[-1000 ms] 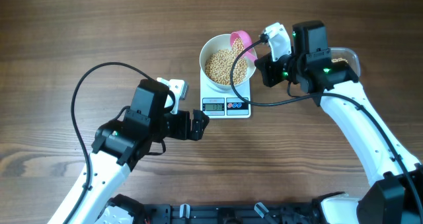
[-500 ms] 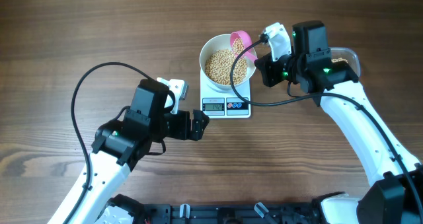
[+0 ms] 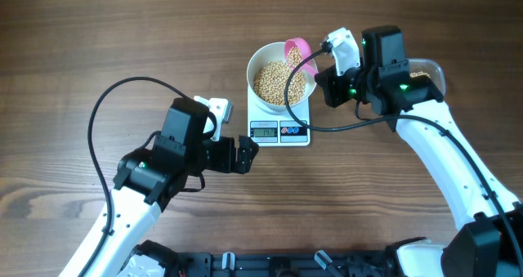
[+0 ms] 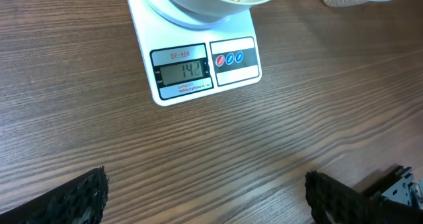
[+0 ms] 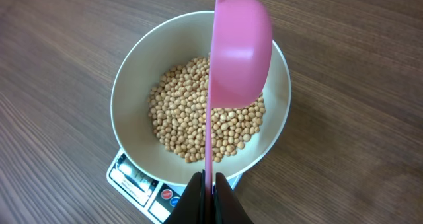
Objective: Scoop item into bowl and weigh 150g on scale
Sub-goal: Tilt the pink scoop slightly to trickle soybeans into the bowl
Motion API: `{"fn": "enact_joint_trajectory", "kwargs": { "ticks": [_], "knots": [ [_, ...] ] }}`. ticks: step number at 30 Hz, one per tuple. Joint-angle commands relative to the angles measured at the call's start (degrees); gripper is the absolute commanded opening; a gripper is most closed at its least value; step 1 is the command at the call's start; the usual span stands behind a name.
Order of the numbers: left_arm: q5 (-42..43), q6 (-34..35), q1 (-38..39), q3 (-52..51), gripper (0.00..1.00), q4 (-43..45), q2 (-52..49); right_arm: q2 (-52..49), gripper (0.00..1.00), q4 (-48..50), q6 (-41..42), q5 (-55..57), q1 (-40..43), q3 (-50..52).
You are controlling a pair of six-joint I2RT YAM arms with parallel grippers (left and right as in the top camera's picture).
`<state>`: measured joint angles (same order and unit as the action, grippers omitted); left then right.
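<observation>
Right hand (image 5: 210, 184) clamped tight on the pink scoop (image 5: 241, 52), tipped on edge above soybeans (image 5: 185, 125) in the white bowl (image 5: 129, 78). Left hand (image 4: 208, 194) hovers well above the table facing the scale (image 4: 182, 69), spread wide.

Left gripper (image 3: 245, 156), black, on bent white arm: jaws spread wide. Right gripper (image 5: 210, 199), on reaching white arm: jaws pinched together on the handle of a small pink plastic scoop (image 5: 239, 52).

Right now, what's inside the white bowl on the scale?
Tan beans cover the bottom of the bowl. The pink scoop, gripped by its handle in the right gripper, hangs tilted above them and hides the beans beneath it.
</observation>
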<state>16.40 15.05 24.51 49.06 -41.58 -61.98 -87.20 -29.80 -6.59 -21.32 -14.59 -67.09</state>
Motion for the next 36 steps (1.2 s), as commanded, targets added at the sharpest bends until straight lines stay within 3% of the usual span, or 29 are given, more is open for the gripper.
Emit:
{"fn": "enact_joint_trajectory", "kwargs": {
  "ticks": [1, 7, 14, 27, 36],
  "knots": [
    [0.5, -1.2, -0.4, 0.6, 1.0, 0.2, -0.1, 0.9, 0.04, 0.6, -1.9, 0.3, -0.2, -0.6],
    [0.5, -1.2, -0.4, 0.6, 1.0, 0.2, -0.1, 0.8, 0.04, 0.7, -5.6, 0.4, -0.2, -0.6],
    [0.5, -1.2, -0.4, 0.6, 1.0, 0.2, -0.1, 0.9, 0.04, 1.7, -4.1, -2.6, -0.3, -0.6],
    [0.5, -1.2, -0.4, 0.6, 1.0, 0.2, -0.1, 0.8, 0.04, 1.8, -12.7, 1.5, -1.1, -0.6],
    [0.5, -1.2, -0.4, 0.6, 1.0, 0.2, -0.1, 0.8, 0.04, 1.2, -9.6, 1.1, -1.1, -0.6]
  ]
}}
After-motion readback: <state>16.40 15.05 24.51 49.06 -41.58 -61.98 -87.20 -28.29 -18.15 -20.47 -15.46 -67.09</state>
